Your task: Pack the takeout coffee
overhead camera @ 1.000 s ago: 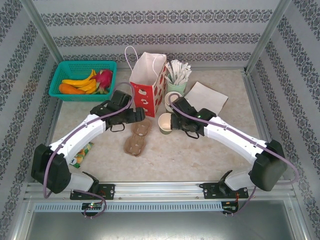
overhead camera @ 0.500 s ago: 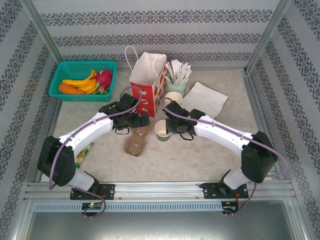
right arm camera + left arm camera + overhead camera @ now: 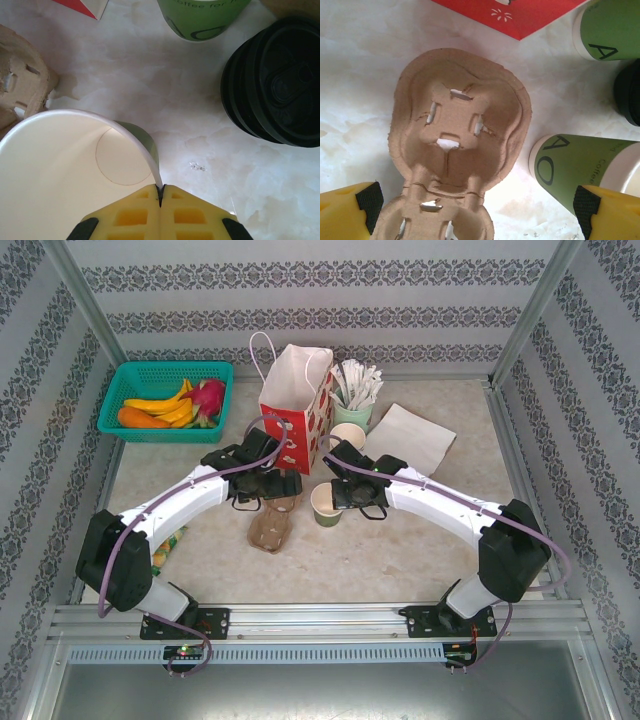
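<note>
Seen from above, the brown two-well pulp tray lies mid-table, with its far well hidden under the left gripper. In the left wrist view its near well is cut off at the bottom edge.

The left arm bends in from the near-left corner, wrist pointed down over the tray. Its yellow fingers are spread wide above the tray, gripping nothing.

The right arm arcs in from the near-right corner. The right gripper has its fingers pressed together on the cream rim of a small green paper cup with a white inside. This cup sits just right of the tray; whether its base touches the table is hard to say.

Near it stand a stack of round black plastic lids and a second green cup, cut off at the top and printed "coffee for". The held cup's wall reads "Coffee" beside large letters "A" and "O".

The red-and-white paper bag stands behind the tray.
</note>
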### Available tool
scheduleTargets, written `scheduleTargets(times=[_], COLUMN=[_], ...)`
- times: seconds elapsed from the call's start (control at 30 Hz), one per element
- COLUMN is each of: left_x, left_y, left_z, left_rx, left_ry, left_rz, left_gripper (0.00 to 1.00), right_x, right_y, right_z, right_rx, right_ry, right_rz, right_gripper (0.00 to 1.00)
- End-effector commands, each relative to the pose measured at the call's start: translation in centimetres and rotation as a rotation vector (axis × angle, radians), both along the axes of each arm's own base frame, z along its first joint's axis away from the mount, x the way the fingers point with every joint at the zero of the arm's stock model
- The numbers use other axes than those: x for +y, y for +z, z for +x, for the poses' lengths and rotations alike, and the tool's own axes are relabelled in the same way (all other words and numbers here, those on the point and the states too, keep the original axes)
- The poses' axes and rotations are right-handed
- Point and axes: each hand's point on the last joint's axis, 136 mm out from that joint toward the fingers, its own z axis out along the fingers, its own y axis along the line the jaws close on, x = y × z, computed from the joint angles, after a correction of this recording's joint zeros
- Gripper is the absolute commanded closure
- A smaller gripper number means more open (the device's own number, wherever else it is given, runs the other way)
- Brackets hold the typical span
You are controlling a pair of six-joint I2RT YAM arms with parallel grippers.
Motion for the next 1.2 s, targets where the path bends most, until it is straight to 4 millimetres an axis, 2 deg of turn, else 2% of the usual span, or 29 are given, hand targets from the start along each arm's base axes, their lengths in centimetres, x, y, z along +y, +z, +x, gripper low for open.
scheduleTargets(times=[0.0,0.13,0.27,0.37,0.43,0.53,0.6,0.7,0.77,0.87,0.97,1.17], left_x=[-1.3,-2.0,-1.9,-1.6,-1.2,-0.8,-0.8,-0.7,-0.3,0.2,0.4,0.6], left_y=[1.2,2.3,3.4,4.2,4.8,5.6,6.3,7.3,7.8,7.8,7.7,7.3], left_z=[0.6,0.9,1.2,1.4,1.6,1.9,2.2,2.5,2.8,3.2,3.4,3.7], left_rx=[-0.048,-0.101,-0.163,-0.217,-0.256,-0.316,-0.359,-0.435,-0.479,-0.5,-0.5,-0.49], left_ry=[-0.053,-0.087,-0.081,-0.059,-0.036,-0.011,-0.004,0.007,0.031,0.055,0.06,0.063], left_rz=[-0.027,-0.077,-0.09,-0.105,-0.114,-0.126,-0.145,-0.178,-0.183,-0.163,-0.142,-0.113], left_gripper=[0.01,0.01,0.01,0.01,0.01,0.01,0.01,0.01,0.01,0.01,0.01,0.01], right_x=[0.6,0.9,0.8,0.1,-1.2,-3.5,-5.3,-8.1,-9.7,-9.5,-9.5,-9.7], right_y=[0.9,1.8,3.2,4.0,4.1,3.4,3.2,2.9,1.7,0.8,0.4,-1.6], right_z=[-0.2,0.1,0.5,0.9,1.2,2.0,2.4,2.6,2.3,2.3,2.4,3.2], right_rx=[0.007,-0.014,-0.052,-0.093,-0.115,-0.122,-0.109,-0.092,-0.014,0.065,0.097,0.138], right_ry=[0.002,0.006,-0.009,-0.018,-0.039,-0.081,-0.18,-0.392,-0.557,-0.673,-0.773,-0.951], right_rz=[0.017,0.039,0.067,0.1,0.107,0.16,0.218,0.298,0.361,0.484,0.534,0.586], right_gripper=[0.94,0.85,0.73,0.64,0.61,0.57,0.57,0.53,0.51,0.47,0.39,0.38])
